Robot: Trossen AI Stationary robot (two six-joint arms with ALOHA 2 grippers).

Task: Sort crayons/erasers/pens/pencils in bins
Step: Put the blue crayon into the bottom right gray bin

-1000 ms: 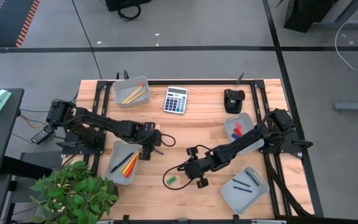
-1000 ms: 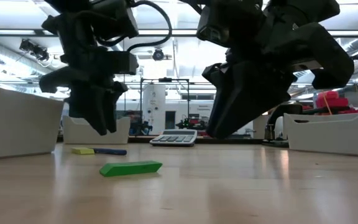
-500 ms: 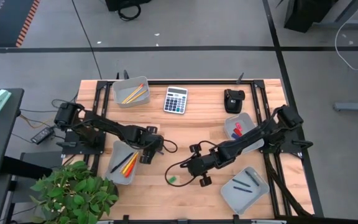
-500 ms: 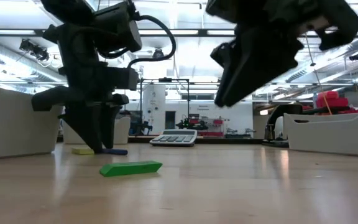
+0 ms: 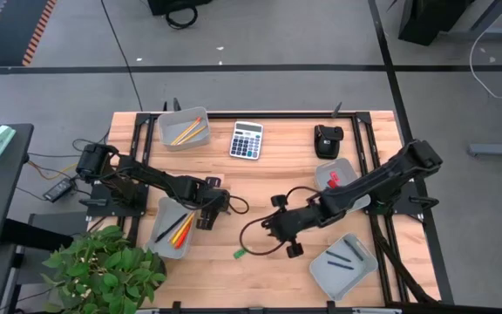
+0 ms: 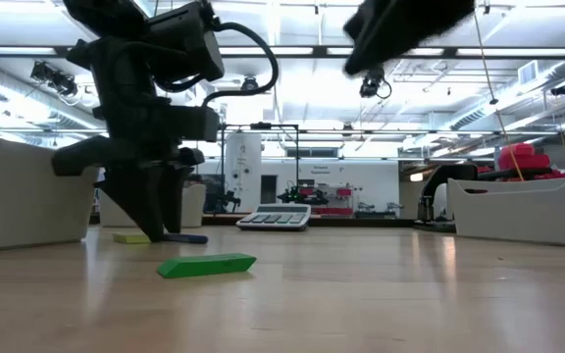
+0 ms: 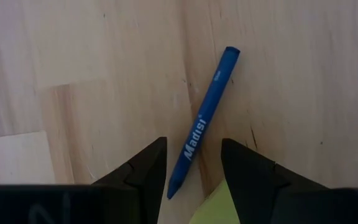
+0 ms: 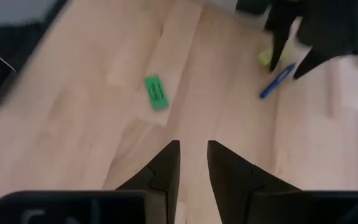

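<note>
I see the table carrying four bins; the nearest left one holds crayons and a dark stick. My left hand stands low on the boards beside it, fingers spread, straddling a blue crayon but not gripping it; a yellow piece lies just beside. My right hand hangs above mid-table, fingers apart, holding nothing. The green eraser lies loose near it.
</note>
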